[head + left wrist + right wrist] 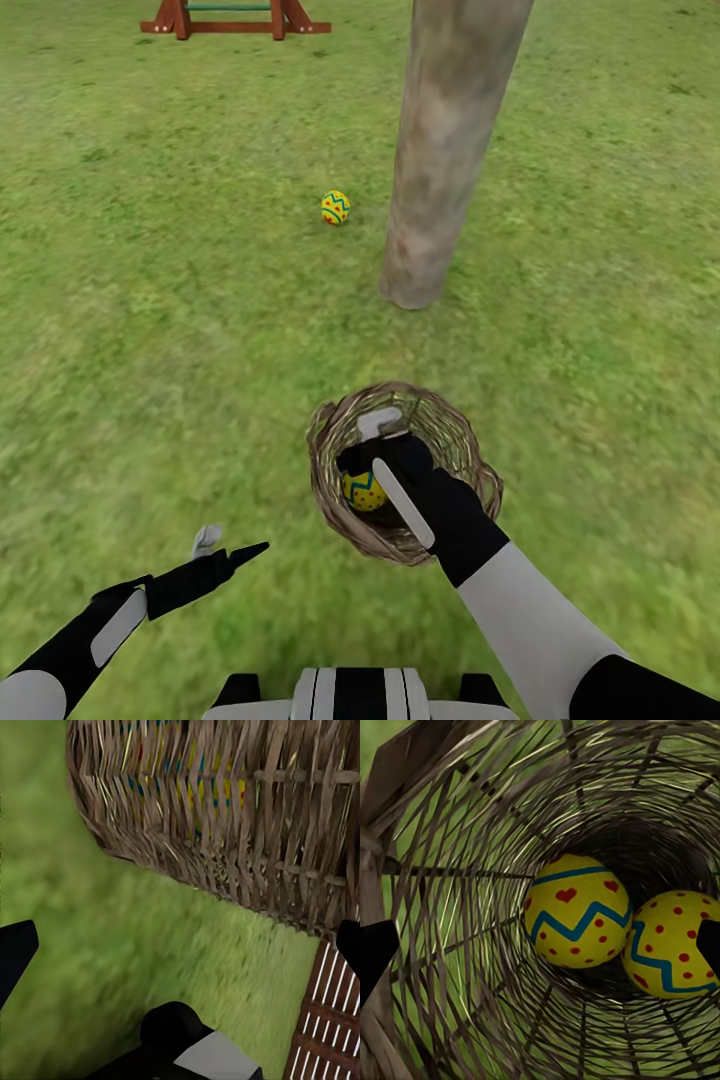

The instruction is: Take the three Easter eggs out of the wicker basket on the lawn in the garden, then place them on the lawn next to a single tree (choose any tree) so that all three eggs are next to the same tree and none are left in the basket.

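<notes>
Two Easter eggs [577,911] left touching at the bottom of the wicker basket [460,440], well short of the tree [440,180]; a third [335,207] already on the lawn [150,300] just beside the trunk. Right end effector [378,450] down inside the basket, fingers apart, nothing clamped. Left end effector [225,548] spread and empty, beside the basket. Probably light, hard, smooth and prone to roll: best gripped across the widest middle, squarely.

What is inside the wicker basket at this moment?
Two Easter eggs lie side by side at the bottom of the wicker basket: one and another. The right tool reaches in from above, open, and hides part of the interior in the head view.
</notes>
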